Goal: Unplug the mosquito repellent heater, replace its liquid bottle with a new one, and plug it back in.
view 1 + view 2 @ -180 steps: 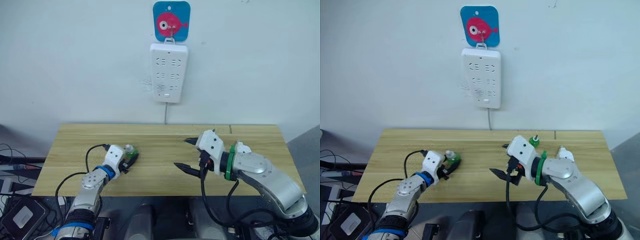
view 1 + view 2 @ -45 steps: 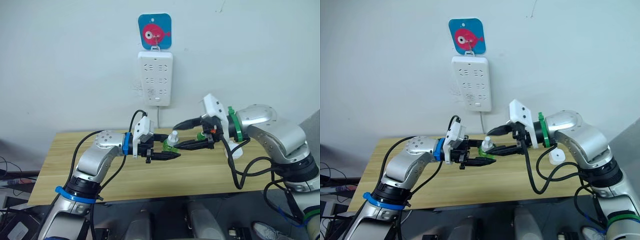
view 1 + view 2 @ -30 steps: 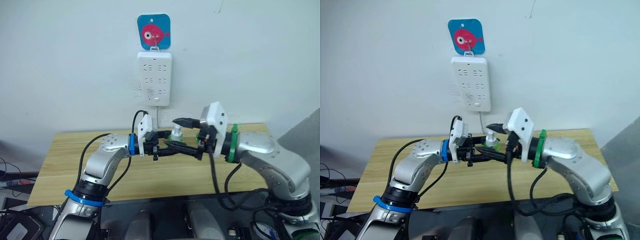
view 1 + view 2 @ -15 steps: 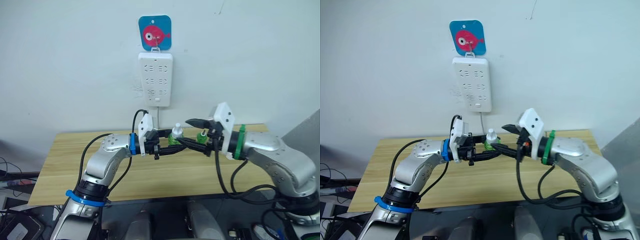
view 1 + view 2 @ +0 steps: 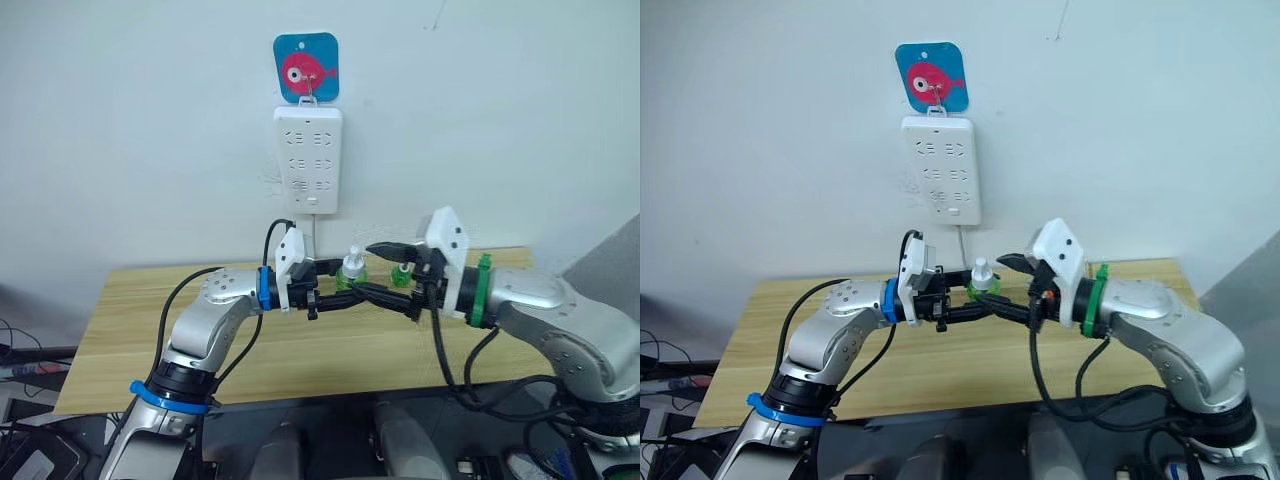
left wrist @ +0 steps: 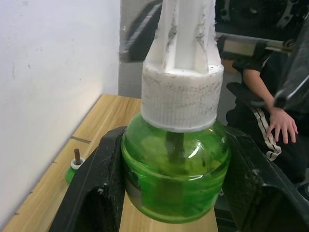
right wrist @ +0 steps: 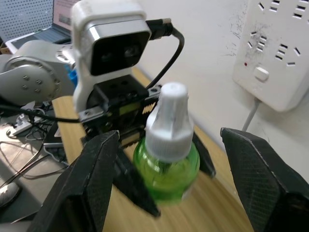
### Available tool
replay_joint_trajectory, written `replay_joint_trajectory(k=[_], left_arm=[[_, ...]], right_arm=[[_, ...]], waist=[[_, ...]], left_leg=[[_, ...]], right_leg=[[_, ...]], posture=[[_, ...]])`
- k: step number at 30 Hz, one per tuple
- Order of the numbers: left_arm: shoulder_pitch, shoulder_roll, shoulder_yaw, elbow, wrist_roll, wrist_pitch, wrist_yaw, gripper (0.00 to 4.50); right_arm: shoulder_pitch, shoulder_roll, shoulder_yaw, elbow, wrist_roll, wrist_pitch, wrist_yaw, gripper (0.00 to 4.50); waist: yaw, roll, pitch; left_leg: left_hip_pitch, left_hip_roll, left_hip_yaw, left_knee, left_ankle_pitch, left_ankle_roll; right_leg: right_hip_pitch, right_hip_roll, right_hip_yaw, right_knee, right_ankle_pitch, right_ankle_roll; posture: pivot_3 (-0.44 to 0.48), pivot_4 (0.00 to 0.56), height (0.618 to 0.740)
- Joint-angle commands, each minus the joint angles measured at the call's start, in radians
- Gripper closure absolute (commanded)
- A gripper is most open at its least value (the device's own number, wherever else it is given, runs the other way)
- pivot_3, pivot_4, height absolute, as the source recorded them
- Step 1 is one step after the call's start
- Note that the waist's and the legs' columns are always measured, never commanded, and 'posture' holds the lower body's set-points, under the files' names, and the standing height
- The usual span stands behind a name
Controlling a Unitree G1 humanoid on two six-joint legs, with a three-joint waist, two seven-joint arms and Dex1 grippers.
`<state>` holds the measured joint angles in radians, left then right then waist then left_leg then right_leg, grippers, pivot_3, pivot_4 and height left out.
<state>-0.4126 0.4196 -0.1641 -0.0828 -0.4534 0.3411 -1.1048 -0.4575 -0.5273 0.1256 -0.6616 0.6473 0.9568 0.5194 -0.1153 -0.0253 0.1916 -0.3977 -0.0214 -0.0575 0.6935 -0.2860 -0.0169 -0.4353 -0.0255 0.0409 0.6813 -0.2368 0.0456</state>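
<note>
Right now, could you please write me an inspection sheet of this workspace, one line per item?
Surface: wooden table, light planks, standing against a white wall.
Job's things: capped green bottle with a white cap, held upright above the table; a second small green bottle stands on the table behind, uncapped with a dark wick. The heater itself: nothing seen.
Clutter: tangled cables and a laptop beside the table.
Grippers: left tool is shut on the capped green bottle's body; right tool is open, its fingers on either side of the bottle, not touching it.
Cables: black wires loop along both arms; the power strip's cord drops behind the table.
Surroundings: white power strip on the wall, sockets vacant, hung under a blue fish hook; a person's hand in the left wrist view.
</note>
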Motion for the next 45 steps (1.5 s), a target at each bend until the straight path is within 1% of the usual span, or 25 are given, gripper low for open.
replay_joint_trajectory(k=[1, 4, 6, 10, 14, 17, 20, 22, 26, 29, 30, 33, 34, 35, 36, 41, 42, 43, 45], left_arm=[[-0.003, 0.002, 0.002, -0.046, -0.010, -0.016, -0.009, 2.20], [0.001, 0.002, 0.000, -0.053, -0.011, -0.014, -0.009, 2.20], [0.007, 0.003, 0.000, -0.060, -0.013, -0.012, -0.008, 2.20], [0.012, 0.007, 0.004, -0.064, -0.013, -0.010, -0.005, 2.20], [0.012, 0.011, 0.005, -0.063, -0.013, -0.009, -0.007, 2.20], [0.009, 0.014, 0.007, -0.055, -0.012, -0.012, -0.011, 2.20], [0.005, 0.014, 0.005, -0.048, -0.008, -0.016, -0.014, 2.20], [0.002, 0.015, -0.001, -0.043, -0.004, -0.022, -0.020, 2.20], [-0.001, 0.016, -0.009, -0.039, 0.006, -0.032, -0.034, 2.20], [-0.003, 0.016, -0.010, -0.037, 0.009, -0.037, -0.038, 2.20], [-0.003, 0.015, -0.011, -0.036, 0.010, -0.039, -0.039, 2.20], [0.000, 0.012, -0.012, -0.038, 0.013, -0.042, -0.037, 2.20], [0.001, 0.011, -0.012, -0.039, 0.013, -0.042, -0.036, 2.20], [0.002, 0.011, -0.011, -0.041, 0.013, -0.041, -0.036, 2.20], [0.004, 0.012, -0.010, -0.041, 0.013, -0.041, -0.035, 2.20], [0.011, 0.015, -0.007, -0.038, 0.019, -0.045, -0.040, 2.20], [0.013, 0.017, -0.007, -0.036, 0.022, -0.047, -0.042, 2.20], [0.015, 0.018, -0.007, -0.036, 0.024, -0.049, -0.043, 2.20], [0.020, 0.020, -0.008, -0.035, 0.027, -0.049, -0.043, 2.20]], right_arm=[[-0.044, 0.041, 0.016, 0.033, -0.031, -0.044, -0.021, 1.00], [-0.056, 0.065, 0.013, 0.069, -0.040, -0.059, -0.019, 1.00], [-0.049, 0.060, -0.010, 0.079, -0.028, -0.052, -0.009, 1.00], [-0.005, -0.026, -0.071, 0.058, 0.000, -0.032, 0.044, 1.00], [0.042, -0.141, -0.167, 0.022, 0.078, 0.007, 0.106, 1.00], [0.067, -0.213, -0.213, 0.003, 0.126, 0.028, 0.149, 1.00], [0.069, -0.251, -0.241, -0.019, 0.196, 0.061, 0.169, 1.00], [0.038, -0.227, -0.235, -0.028, 0.242, 0.085, 0.141, 1.00], [-0.029, -0.130, -0.198, -0.012, 0.296, 0.125, 0.045, 1.00], [-0.067, -0.067, -0.164, 0.014, 0.300, 0.134, 0.000, 1.00], [-0.076, -0.048, -0.150, 0.023, 0.293, 0.132, -0.010, 1.00], [-0.091, -0.008, -0.113, 0.041, 0.278, 0.122, -0.024, 1.00], [-0.093, 0.002, -0.107, 0.043, 0.280, 0.121, -0.026, 1.36], [-0.095, 0.006, -0.100, 0.043, 0.279, 0.119, -0.024, 1.59], [-0.095, 0.008, -0.096, 0.043, 0.280, 0.117, -0.022, 1.92], [-0.098, 0.010, -0.098, 0.038, 0.290, 0.112, -0.021, 3.76], [-0.101, 0.011, -0.102, 0.037, 0.294, 0.110, -0.023, 4.06], [-0.102, 0.011, -0.103, 0.035, 0.296, 0.109, -0.024, 4.19], [-0.104, 0.008, -0.109, 0.028, 0.297, 0.105, -0.026, 4.19]], waist=[[0.000, 0.000, 0.000], [0.001, 0.000, 0.000], [0.001, 0.001, -0.001], [0.003, 0.001, -0.001], [0.003, 0.001, -0.001], [0.003, 0.001, -0.001], [0.000, 0.001, -0.001], [-0.002, 0.002, -0.001], [-0.003, 0.002, -0.002], [-0.003, 0.002, -0.002], [-0.003, 0.002, -0.002], [-0.002, 0.003, -0.005], [-0.002, 0.003, -0.005], [-0.002, 0.003, -0.005], [-0.002, 0.003, -0.005], [-0.002, 0.003, -0.005], [-0.002, 0.003, -0.005], [-0.002, 0.003, -0.005], [-0.002, 0.003, -0.005]], left_leg=[[0.000, 0.000, 0.000, 0.000, 0.000, 0.000], [0.000, 0.000, 0.000, 0.000, 0.000, 0.000], [0.000, 0.000, 0.000, 0.000, 0.000, 0.000], [0.000, 0.000, -0.001, 0.000, 0.000, 0.000], [0.000, 0.000, 0.000, 0.000, 0.000, 0.000], [0.000, 0.000, 0.000, 0.000, 0.000, 0.000], [0.000, 0.001, 0.000, 0.000, 0.000, 0.000], [0.000, 0.001, 0.001, 0.000, 0.000, 0.001], [0.001, 0.001, 0.001, 0.000, 0.000, 0.001], [0.000, 0.001, 0.001, 0.000, 0.000, 0.001], [0.000, 0.001, 0.000, 0.000, 0.000, 0.001], [0.000, 0.001, 0.000, 0.000, 0.000, 0.000], [0.000, 0.001, 0.000, 0.000, 0.000, 0.000], [0.000, 0.001, 0.000, 0.000, 0.000, 0.000], [0.000, 0.001, 0.000, 0.000, 0.000, 0.000], [0.000, 0.001, 0.000, 0.000, 0.000, 0.000], [0.000, 0.001, 0.000, 0.000, 0.000, 0.000], [0.000, 0.001, 0.000, 0.000, 0.000, 0.000], [0.000, 0.001, 0.000, 0.000, 0.000, 0.000]], right_leg=[[0.000, 0.000, 0.000, 0.000, 0.000, 0.000], [0.000, 0.000, 0.000, 0.000, 0.000, 0.000], [0.000, 0.000, 0.000, 0.000, 0.000, 0.000], [0.000, -0.001, 0.000, 0.000, 0.000, 0.000], [0.000, -0.001, 0.000, 0.000, 0.000, 0.000], [0.001, 0.000, 0.000, 0.000, 0.000, 0.000], [0.001, 0.001, 0.000, 0.000, 0.000, 0.000], [0.001, 0.002, 0.000, 0.000, 0.000, 0.000], [0.001, 0.002, 0.001, 0.000, 0.000, 0.000], [0.001, 0.002, 0.001, 0.000, 0.000, 0.000], [0.001, 0.002, 0.001, 0.000, 0.000, 0.000], [0.001, 0.001, 0.001, 0.000, 0.000, 0.000], [0.001, 0.001, 0.001, 0.000, 0.000, 0.000], [0.001, 0.001, 0.001, 0.000, 0.000, 0.000], [0.001, 0.001, 0.001, 0.000, 0.000, 0.000], [0.001, 0.001, 0.000, 0.000, 0.000, 0.000], [0.001, 0.001, 0.000, 0.000, 0.000, 0.000], [0.001, 0.001, 0.000, 0.000, 0.000, 0.000], [0.001, 0.001, 0.000, 0.000, 0.000, 0.000]], posture=[[-0.185, 0.139, 0.733], [-0.185, 0.139, 0.733], [-0.180, 0.138, 0.733], [-0.182, 0.142, 0.733], [-0.185, 0.143, 0.733], [-0.194, 0.141, 0.733], [-0.194, 0.141, 0.733], [-0.201, 0.138, 0.733], [-0.201, 0.138, 0.733], [-0.201, 0.138, 0.733], [-0.199, 0.128, 0.733], [-0.193, 0.126, 0.733], [-0.191, 0.127, 0.733], [-0.190, 0.128, 0.733], [-0.189, 0.128, 0.733], [-0.187, 0.130, 0.733], [-0.188, 0.129, 0.733], [-0.189, 0.129, 0.733], [-0.190, 0.127, 0.733]])
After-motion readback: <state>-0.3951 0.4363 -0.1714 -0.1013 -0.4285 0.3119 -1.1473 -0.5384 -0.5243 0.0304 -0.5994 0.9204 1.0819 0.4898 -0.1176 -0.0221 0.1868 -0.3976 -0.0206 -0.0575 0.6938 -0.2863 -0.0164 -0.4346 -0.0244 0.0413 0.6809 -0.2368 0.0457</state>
